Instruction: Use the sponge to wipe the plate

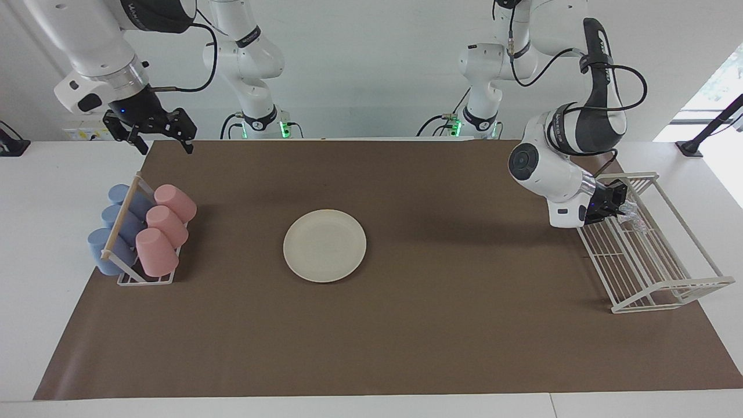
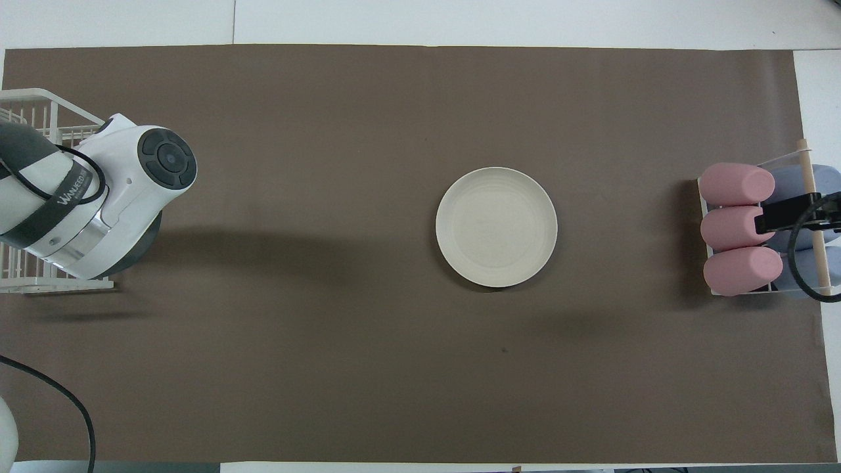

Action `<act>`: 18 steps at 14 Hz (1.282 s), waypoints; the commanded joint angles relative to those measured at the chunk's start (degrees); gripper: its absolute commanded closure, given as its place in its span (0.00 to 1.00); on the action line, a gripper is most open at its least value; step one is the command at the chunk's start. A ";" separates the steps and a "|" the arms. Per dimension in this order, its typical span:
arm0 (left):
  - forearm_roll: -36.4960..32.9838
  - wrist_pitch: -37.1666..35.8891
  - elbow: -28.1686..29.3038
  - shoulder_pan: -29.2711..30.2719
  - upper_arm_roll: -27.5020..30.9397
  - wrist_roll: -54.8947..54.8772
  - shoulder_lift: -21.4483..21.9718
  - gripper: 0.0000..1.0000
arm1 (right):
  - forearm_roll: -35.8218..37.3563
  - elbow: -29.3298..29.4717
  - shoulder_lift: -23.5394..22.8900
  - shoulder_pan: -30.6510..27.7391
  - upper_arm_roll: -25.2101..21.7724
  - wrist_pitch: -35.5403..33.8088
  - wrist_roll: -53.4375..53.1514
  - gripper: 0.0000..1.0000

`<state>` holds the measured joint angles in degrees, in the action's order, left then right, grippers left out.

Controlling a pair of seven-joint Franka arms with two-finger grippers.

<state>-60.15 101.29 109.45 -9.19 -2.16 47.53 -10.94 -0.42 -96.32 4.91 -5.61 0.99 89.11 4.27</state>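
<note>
Gripping sponge (image 1: 630, 210), left jaws (image 1: 620, 204) hung over wire rack (image 1: 656, 261), plate (image 1: 324, 245) well apart; right jaws (image 1: 155, 134) open, idle.

Two views are given, both set high and well back from the scene. In the facing view the table is seen from across it, looking slantwise down toward the robots, whose bases are shown along the top of the frame; the whole brown mat (image 1: 406, 325) is taken in. In the overhead view the same mat (image 2: 328, 368) is seen from above the robots' end, looking steeply down and forward. The views are turned half a turn from each other: the plate (image 1: 324, 245) is placed left of centre in the facing view and right of centre (image 2: 496, 226) in the overhead one. The wire rack (image 1: 650, 261) and cup rack (image 1: 142, 235) are likewise swapped: (image 2: 39, 197), (image 2: 765, 226).
</note>
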 commanded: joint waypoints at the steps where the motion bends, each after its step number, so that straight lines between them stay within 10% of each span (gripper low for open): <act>1: -0.93 0.04 0.33 -0.31 0.41 2.39 0.39 0.23 | 1.38 0.43 -0.08 0.16 0.24 0.36 -0.93 0.00; 3: -0.93 0.40 0.24 -0.13 0.41 4.49 0.31 0.00 | 1.38 0.43 -0.08 0.16 0.24 0.36 -1.01 0.00; 10: 0.38 1.36 -0.37 0.13 0.32 4.77 0.48 0.00 | 1.38 0.43 -0.08 0.16 0.24 0.36 -1.10 0.00; 18: 29.52 -1.62 -10.57 3.11 1.11 -2.60 3.55 0.00 | 1.38 0.43 -0.08 0.16 0.24 0.36 -1.10 0.00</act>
<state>-37.35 100.92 100.04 -7.89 -1.21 48.37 -9.29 -0.42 -96.32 4.91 -5.61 1.00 89.11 4.27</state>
